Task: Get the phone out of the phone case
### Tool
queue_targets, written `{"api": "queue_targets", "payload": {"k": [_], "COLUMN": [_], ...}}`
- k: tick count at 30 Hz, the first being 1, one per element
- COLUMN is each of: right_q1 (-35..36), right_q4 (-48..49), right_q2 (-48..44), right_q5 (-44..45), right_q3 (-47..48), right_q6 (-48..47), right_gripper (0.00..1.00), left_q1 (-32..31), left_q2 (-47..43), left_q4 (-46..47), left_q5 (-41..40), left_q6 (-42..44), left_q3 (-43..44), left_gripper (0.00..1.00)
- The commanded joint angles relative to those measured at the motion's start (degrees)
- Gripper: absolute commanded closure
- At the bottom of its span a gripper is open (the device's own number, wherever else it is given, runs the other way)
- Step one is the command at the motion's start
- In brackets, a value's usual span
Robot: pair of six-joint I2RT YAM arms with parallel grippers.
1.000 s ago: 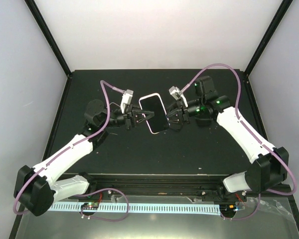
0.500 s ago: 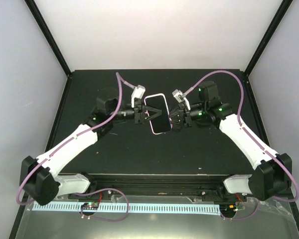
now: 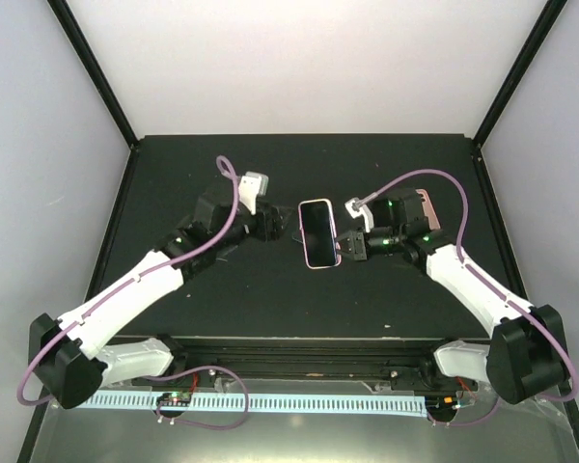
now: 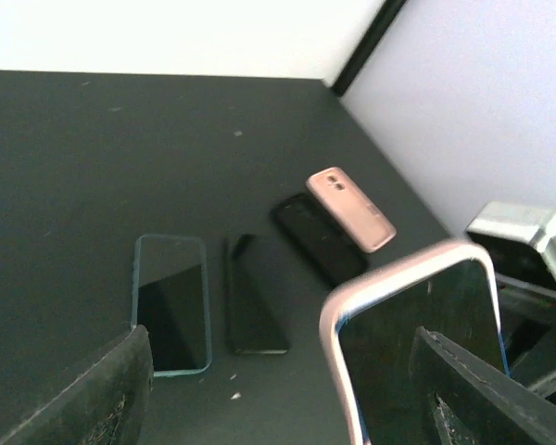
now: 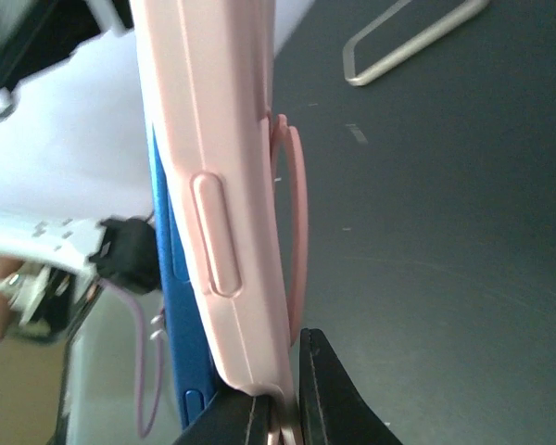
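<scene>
One hold only: right gripper [image 5: 283, 389] pinched shut on the lower rim of the pink phone case [image 5: 218, 185], phone [image 3: 317, 230] inside, raised over the table [image 3: 270, 299], long axis near to far. Sits just right of the left gripper [image 4: 280, 362], spread wide, gripping nothing. Better placed to peel, probably: left arm, reaching forward, wrist level.
</scene>
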Motion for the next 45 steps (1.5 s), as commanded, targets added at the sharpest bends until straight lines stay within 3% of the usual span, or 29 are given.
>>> {"api": "queue_targets", "payload": {"k": [1, 4, 10, 16, 27, 39, 45], "right_q1": [-0.29, -0.26, -0.30, -1.94, -2.49, -2.51, -2.65], "right_q4": [6.23, 2.93, -15.13, -16.75, -14.77, -13.05, -12.29], "right_q2": [-1.78, -0.38, 4.23, 4.47, 4.22, 5.20, 5.83], "right_q5": [16.96, 20.73, 24.66, 22.70, 30.66, 29.15, 26.78], "right_q3": [-2.96, -3.30, 1.79, -0.85, -2.17, -3.24, -2.98], "right_q6": [10.31, 12.08, 7.70, 8.27, 15.35, 17.54, 19.11], "right_gripper": [0.99, 0.99, 0.99, 0.99, 0.99, 0.99, 0.99], "left_q1": [-7.68, -14.40, -25.09, -30.86, -32.79, -33.25, -33.42], "left_q2": [-0.93, 1.53, 14.43, 22.92, 29.08, 39.23, 40.62], "left_q4": [-4.40, -3.83, -4.79, -4.50, -5.58, -12.27, -11.60], "left_q5": [-14.50, -17.49, -18.90, -21.92, -28.93, -33.94, -34.14], "left_q6": [0.87, 1.12, 1.40, 2.19, -1.99, -0.28, 0.94], "left_q3": [-3.91, -4.57, 2.37, 8.63, 10.72, 18.80, 19.04], "left_gripper": [0.24, 0.26, 0.33, 0.32, 0.31, 0.34, 0.31]}}
